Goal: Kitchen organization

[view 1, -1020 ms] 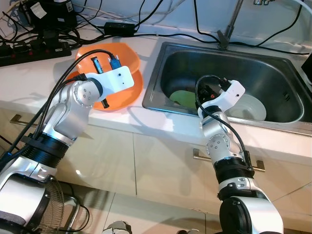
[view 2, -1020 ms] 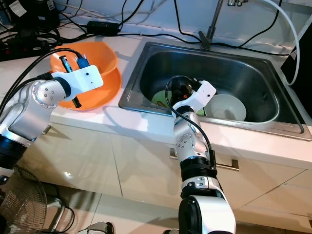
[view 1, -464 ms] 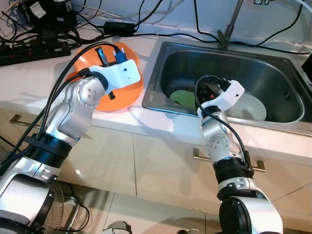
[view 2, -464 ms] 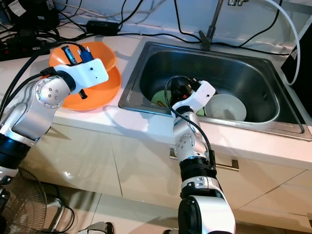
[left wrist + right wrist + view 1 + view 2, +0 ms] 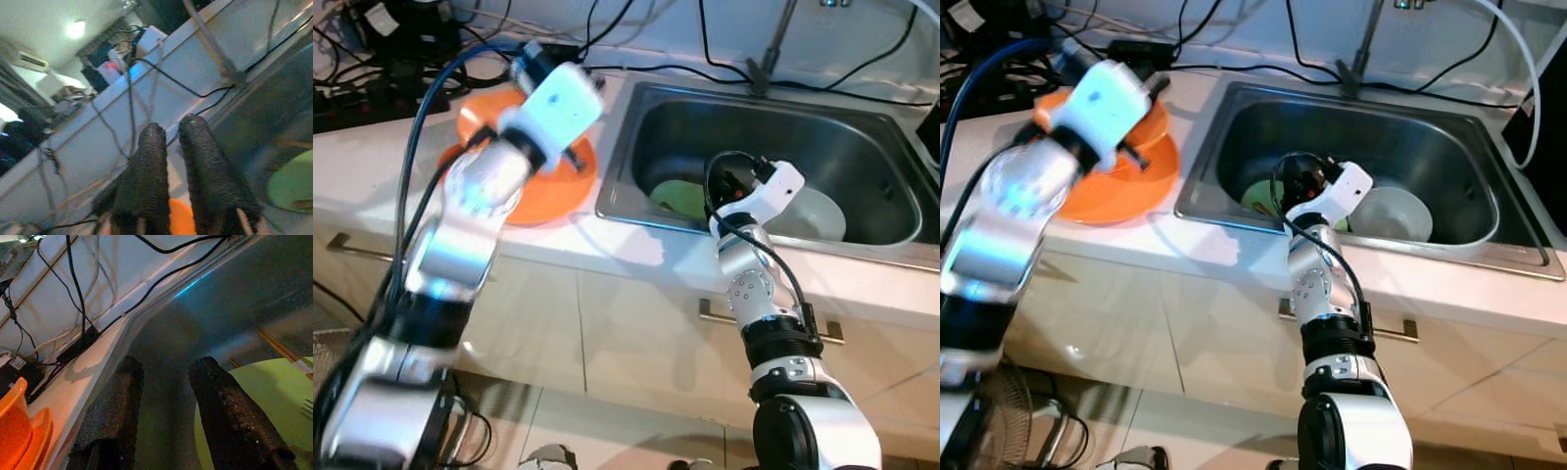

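Two stacked orange bowls (image 5: 548, 186) sit on the white counter left of the steel sink (image 5: 822, 137). My left arm's white wrist housing (image 5: 563, 98) is raised above them, blurred. In the left wrist view my left gripper (image 5: 172, 126) is slightly open with nothing in it and points at the back wall and cables. A green plate (image 5: 677, 198) and a white bowl (image 5: 818, 213) lie in the sink. My right gripper (image 5: 166, 367) hangs open inside the sink next to the green plate (image 5: 254, 406), holding nothing. Chopsticks (image 5: 274, 345) lie beside the plate.
A faucet stem (image 5: 773, 44) rises behind the sink. Power strips and black cables (image 5: 372, 88) crowd the counter's back left, and a black adapter (image 5: 1131, 47) lies behind the bowls. Cabinet fronts with handles (image 5: 773, 323) are below the counter.
My left arm has lifted off the orange bowls and swung up and toward the sink. The right arm has stayed in the sink.
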